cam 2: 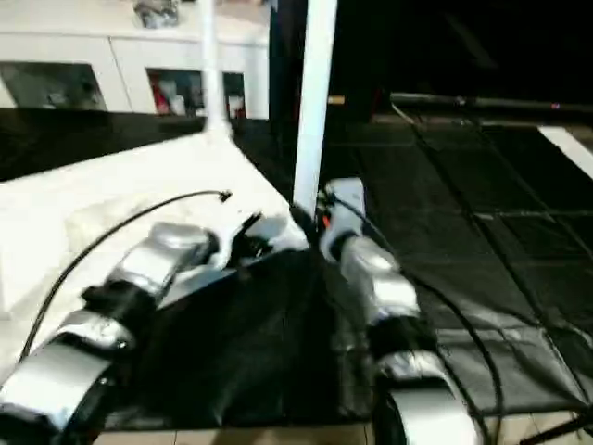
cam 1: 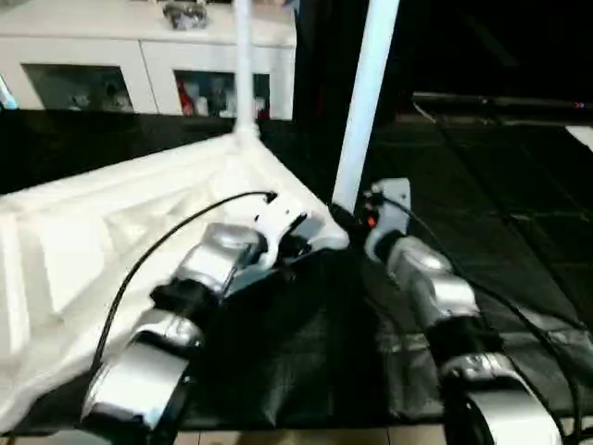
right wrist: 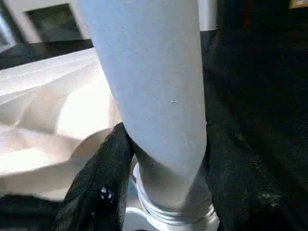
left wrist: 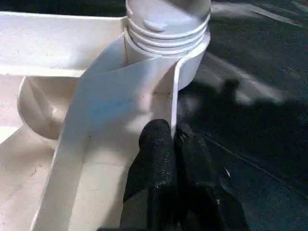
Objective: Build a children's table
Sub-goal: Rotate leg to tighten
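Two white tapered plastic tube legs stand upright from the upturned white plastic table top (cam 1: 139,232): the far leg (cam 1: 243,65) at the corner beyond my hands, the near leg (right wrist: 154,86) between the black fingers of my right gripper (right wrist: 159,159), which are closed around it just above its threaded end. That end sits at the rounded corner socket (left wrist: 166,53), beside my left gripper (left wrist: 171,139), whose fingers are pinched nearly together over the top's thin rim wall (left wrist: 174,110).

My worry is cross-threading: if my right hand tilts the near leg while turning, the threads could bind. If my left grip slips off the thin rim, the whole top could swing with the turn.

Beyond my right hand the dark mat (cam 1: 482,213) lies open. Behind the top, well past my left hand, stands a white cabinet with glass doors (cam 1: 148,65).
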You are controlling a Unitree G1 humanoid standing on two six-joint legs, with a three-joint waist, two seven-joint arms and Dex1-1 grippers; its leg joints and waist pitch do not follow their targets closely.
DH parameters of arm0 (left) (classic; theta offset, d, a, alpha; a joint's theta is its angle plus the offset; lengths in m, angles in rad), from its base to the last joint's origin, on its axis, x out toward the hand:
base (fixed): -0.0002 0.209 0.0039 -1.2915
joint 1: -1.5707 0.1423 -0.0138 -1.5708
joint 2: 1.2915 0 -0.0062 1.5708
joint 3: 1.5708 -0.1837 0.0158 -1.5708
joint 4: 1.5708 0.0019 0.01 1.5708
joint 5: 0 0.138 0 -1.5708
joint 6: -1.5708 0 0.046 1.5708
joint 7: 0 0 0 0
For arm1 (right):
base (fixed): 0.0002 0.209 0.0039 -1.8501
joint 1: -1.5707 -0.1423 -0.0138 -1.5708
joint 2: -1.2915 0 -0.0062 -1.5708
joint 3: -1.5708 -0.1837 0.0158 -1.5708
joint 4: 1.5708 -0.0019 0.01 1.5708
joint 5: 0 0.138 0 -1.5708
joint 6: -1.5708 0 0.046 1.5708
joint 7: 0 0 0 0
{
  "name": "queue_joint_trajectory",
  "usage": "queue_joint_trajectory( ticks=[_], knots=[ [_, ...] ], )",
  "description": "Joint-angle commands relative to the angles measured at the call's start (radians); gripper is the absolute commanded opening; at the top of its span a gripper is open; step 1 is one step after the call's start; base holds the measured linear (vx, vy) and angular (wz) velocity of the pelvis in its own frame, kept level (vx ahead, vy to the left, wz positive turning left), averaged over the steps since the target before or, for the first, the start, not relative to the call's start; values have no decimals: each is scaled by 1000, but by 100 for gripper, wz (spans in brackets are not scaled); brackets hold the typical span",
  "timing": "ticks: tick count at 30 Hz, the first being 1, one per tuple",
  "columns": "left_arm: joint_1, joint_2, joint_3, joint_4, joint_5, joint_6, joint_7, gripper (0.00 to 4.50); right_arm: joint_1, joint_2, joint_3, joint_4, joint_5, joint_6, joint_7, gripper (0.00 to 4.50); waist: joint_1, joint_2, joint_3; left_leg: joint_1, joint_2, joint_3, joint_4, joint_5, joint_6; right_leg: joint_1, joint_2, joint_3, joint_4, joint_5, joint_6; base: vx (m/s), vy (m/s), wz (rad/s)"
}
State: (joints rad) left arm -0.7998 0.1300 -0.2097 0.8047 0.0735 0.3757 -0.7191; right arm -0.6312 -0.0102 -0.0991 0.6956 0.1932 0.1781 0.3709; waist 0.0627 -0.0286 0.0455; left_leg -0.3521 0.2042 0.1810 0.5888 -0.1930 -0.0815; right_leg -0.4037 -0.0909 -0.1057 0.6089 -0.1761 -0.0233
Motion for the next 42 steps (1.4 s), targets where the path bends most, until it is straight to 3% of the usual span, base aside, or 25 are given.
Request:
queue_joint_trajectory(
  ticks=[1,3,9,15,17,20,23,26,30,31,33,38,39,40,42],
  knots=[
    [-60,-42,18,-28,-5,-28,58,0,23,85,50,53,-1,43,25,255,8,0,-69,-4,24,-8,-63,-81,54,59,-62,59,-61,-99,-214,55,-3,2],
    [-61,-42,16,-27,-1,-28,57,0,24,87,46,52,-4,40,19,268,8,1,-68,-4,24,-7,-63,-64,71,62,-62,59,-57,-54,-232,0,0,0],
    [-48,-11,-9,-13,20,-93,25,0,38,47,49,32,-8,2,11,329,0,3,-66,-3,24,-8,-65,-111,66,65,-64,58,-67,-121,-223,0,0,0],
    [-1,51,-40,-46,16,-119,-97,0,104,-79,71,-84,-27,-6,166,373,7,1,-67,-2,27,-6,-61,-74,87,66,-62,60,-54,-26,-249,0,0,0],
    [24,74,-55,-70,13,-129,-150,0,121,-137,67,-127,-1,1,265,389,11,1,-67,-4,27,-4,-59,-76,100,66,-63,61,-54,-14,-260,0,0,0],
    [68,120,-85,-104,6,-159,-269,0,146,-260,102,-185,20,-16,476,426,20,1,-63,-2,29,-3,-60,-124,99,65,-63,60,-62,-87,-246,0,0,0],
    [86,150,-109,-118,9,-191,-341,0,153,-309,120,-212,40,-12,577,444,26,-1,-57,1,31,-2,-63,-152,85,59,-64,62,-70,-151,-225,0,0,0],
    [107,196,-143,-140,-3,-250,-469,0,144,-381,158,-237,71,28,749,444,29,-2,-56,5,32,-5,-67,-192,69,59,-65,61,-80,-247,-199,0,0,0],
    [123,223,-159,-165,-23,-306,-558,0,131,-406,190,-238,75,38,833,444,38,1,-58,5,37,-4,-66,-174,61,56,-65,60,-71,-206,-217,0,0,0],
    [133,246,-174,-191,-33,-306,-619,0,119,-418,212,-233,74,48,892,444,42,8,-60,6,38,-6,-66,-171,59,56,-64,59,-67,-194,-222,0,0,0],
    [140,270,-194,-210,-31,-318,-668,0,102,-426,235,-217,69,57,950,444,44,2,-61,4,40,-4,-66,-162,60,57,-63,60,-65,-169,-230,0,0,0],
    [150,316,-248,-228,-2,-388,-758,0,51,-437,289,-174,62,54,1081,427,54,6,-60,9,40,-2,-66,-172,48,53,-65,62,-64,-172,-238,0,0,0],
    [153,322,-254,-231,2,-398,-772,0,47,-438,299,-174,61,49,1101,427,54,-4,-60,9,40,-1,-66,-170,48,54,-65,62,-63,-172,-236,0,0,0],
    [155,326,-257,-234,4,-404,-781,0,46,-439,306,-175,59,45,1112,413,56,1,-60,6,40,-3,-67,-167,47,56,-66,62,-61,-177,-233,0,0,0],
    [156,329,-258,-241,5,-409,-789,0,47,-439,321,-181,57,47,1133,391,56,0,-60,7,40,-3,-67,-167,44,55,-66,62,-61,-185,-228,0,0,0]
  ],
)
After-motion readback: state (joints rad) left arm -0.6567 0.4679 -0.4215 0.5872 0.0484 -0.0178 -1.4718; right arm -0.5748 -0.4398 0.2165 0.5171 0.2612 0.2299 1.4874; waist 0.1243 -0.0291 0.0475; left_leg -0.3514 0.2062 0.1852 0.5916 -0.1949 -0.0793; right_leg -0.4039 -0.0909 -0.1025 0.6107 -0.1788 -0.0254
